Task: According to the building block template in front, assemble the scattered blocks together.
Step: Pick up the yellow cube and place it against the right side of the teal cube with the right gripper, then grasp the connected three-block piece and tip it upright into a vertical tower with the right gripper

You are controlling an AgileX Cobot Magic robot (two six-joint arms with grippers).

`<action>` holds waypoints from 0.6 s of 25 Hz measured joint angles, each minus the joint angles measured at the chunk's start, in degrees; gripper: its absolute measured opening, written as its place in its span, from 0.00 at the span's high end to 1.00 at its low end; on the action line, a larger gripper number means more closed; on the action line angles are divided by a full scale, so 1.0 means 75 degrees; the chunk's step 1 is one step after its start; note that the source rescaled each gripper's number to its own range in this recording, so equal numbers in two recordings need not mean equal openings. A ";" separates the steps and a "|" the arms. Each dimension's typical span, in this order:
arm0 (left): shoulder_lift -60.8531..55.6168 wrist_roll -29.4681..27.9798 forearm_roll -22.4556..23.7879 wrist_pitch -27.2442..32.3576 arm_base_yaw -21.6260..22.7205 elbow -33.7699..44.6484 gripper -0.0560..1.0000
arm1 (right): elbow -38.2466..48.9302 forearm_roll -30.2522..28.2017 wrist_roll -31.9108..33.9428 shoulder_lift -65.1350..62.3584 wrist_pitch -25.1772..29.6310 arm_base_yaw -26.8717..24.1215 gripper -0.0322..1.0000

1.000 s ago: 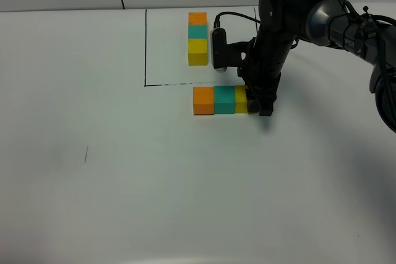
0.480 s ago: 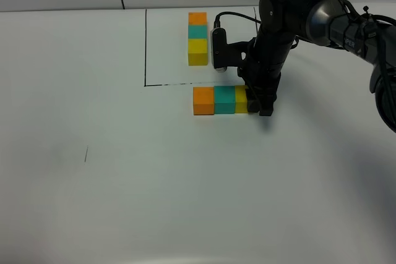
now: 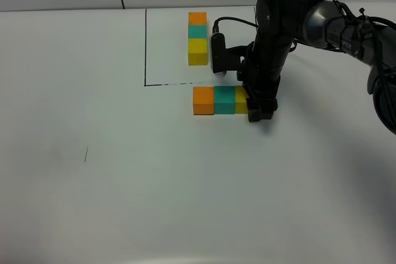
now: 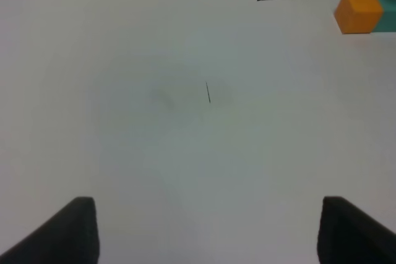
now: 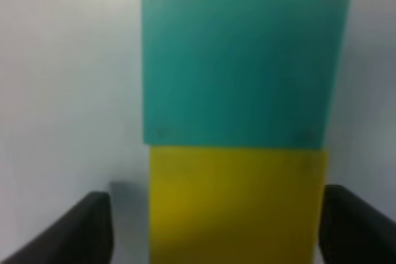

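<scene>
No text, label, brand or number can be read in any view. The right arm (image 3: 337, 26) has a small patch of pale lettering on its dark casing, but it is too small and blurred to make out. The desk (image 3: 124, 202) carries only drawn black marks that spell nothing: the frame line (image 3: 146, 47) and a short pen stroke (image 3: 86, 153), which also shows in the left wrist view (image 4: 208, 92).
</scene>
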 joint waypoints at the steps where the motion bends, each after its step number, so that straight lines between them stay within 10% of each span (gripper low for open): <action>1: 0.0000 0.0000 0.0000 0.0000 0.0000 0.0000 0.37 | 0.0000 -0.0023 0.0114 -0.0088 0.0017 -0.0016 0.47; 10: 0.0000 0.0000 0.0000 0.0000 0.0000 0.0000 0.37 | 0.0813 -0.0582 0.2396 -0.1452 0.0193 -0.0582 0.28; 15: 0.0000 0.0000 0.0000 0.0000 0.0000 0.0000 0.37 | 0.3040 -0.0677 0.4379 -0.3330 -0.1185 -0.1181 0.28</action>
